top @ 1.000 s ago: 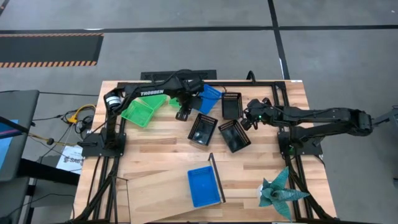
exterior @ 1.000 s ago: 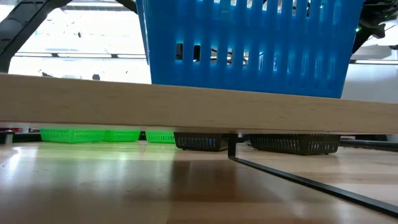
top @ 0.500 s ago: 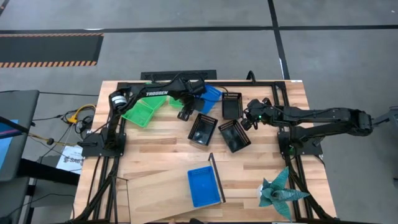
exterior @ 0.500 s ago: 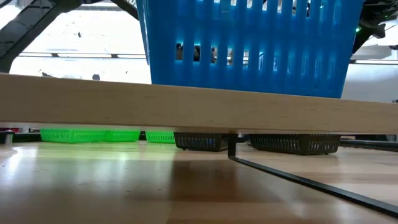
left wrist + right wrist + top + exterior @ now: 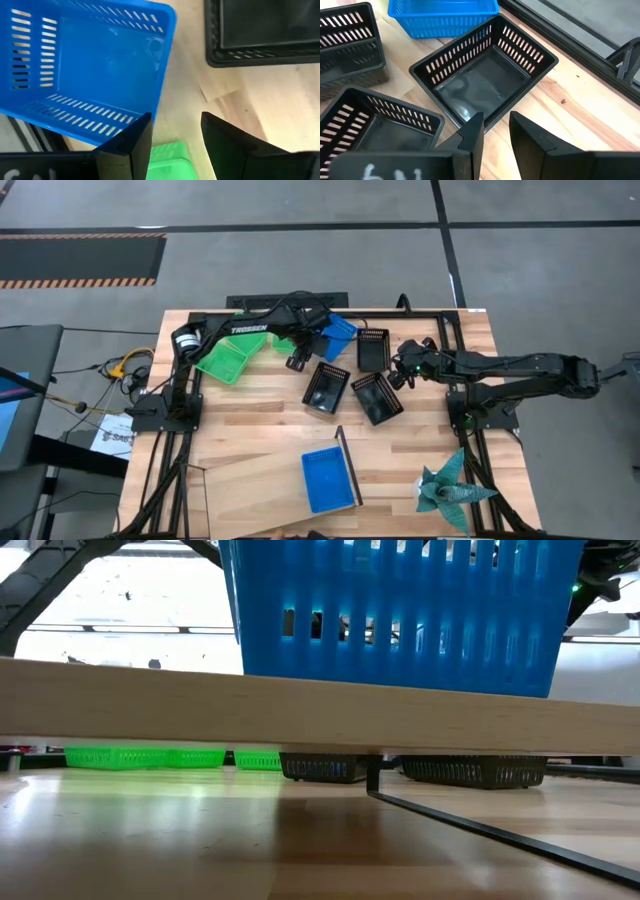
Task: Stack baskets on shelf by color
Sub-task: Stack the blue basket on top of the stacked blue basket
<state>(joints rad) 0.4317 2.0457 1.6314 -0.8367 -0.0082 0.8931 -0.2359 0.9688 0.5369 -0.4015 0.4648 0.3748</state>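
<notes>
A blue basket (image 5: 329, 479) is seen lying on the shelf (image 5: 260, 480) at the near edge of the table (image 5: 270, 415), just beside the thin black upright (image 5: 347, 465); in the low view the same basket (image 5: 400, 615) is shown resting on the light plank (image 5: 300, 705). A second blue basket (image 5: 338, 335) is found at the far side of the table, partly covered by the left arm, and is shown tilted in the left wrist view (image 5: 85, 65). The left gripper (image 5: 297, 361) is held just beside this basket, over the bare wood; its fingers (image 5: 127, 145) are parted and nothing is grasped between them. Green baskets (image 5: 224, 360) are placed to the left of it, under the left arm. Three black baskets are grouped in the middle of the table: one at the far side (image 5: 372, 349), one (image 5: 326, 387) and another (image 5: 377, 397) nearer. The right gripper (image 5: 397, 377) is positioned next to the far black basket (image 5: 485, 75), with its fingers (image 5: 470, 137) released and apart, gripping nothing. A teal spiky-leaved plant (image 5: 447, 485) is seen near the right front corner.
</notes>
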